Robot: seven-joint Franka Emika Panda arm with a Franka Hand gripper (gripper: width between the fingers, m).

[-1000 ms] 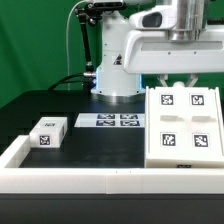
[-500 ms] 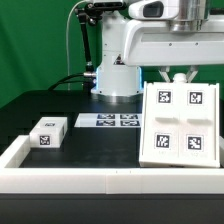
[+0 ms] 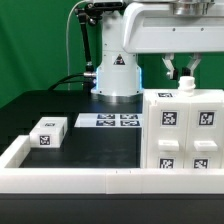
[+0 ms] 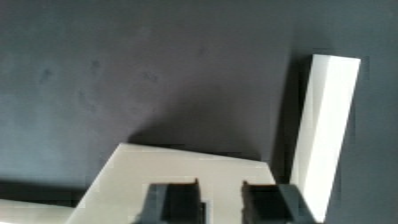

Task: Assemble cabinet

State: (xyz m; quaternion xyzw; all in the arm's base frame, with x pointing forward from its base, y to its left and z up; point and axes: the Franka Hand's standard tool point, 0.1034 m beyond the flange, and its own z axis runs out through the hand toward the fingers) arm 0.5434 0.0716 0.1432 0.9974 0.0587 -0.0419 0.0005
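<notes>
End effector (image 3: 179, 68) hovering, jaws nearly shut, gripping nothing. Cabinet (image 3: 182, 130) standing upright on surface (image 3: 90, 150), directly beneath it. Risk: descending off-centre, 1 jaw striking top edge, tipping cabinet over.

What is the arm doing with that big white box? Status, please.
Gripper nearly shut, empty, hovering just above the box. Box standing at the exterior view's right. Small block sits well apart, at that view's left.

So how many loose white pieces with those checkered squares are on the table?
2: a small white block toward the exterior view's left, and the big cabinet on the exterior view's right. More could be hidden behind it.
</notes>
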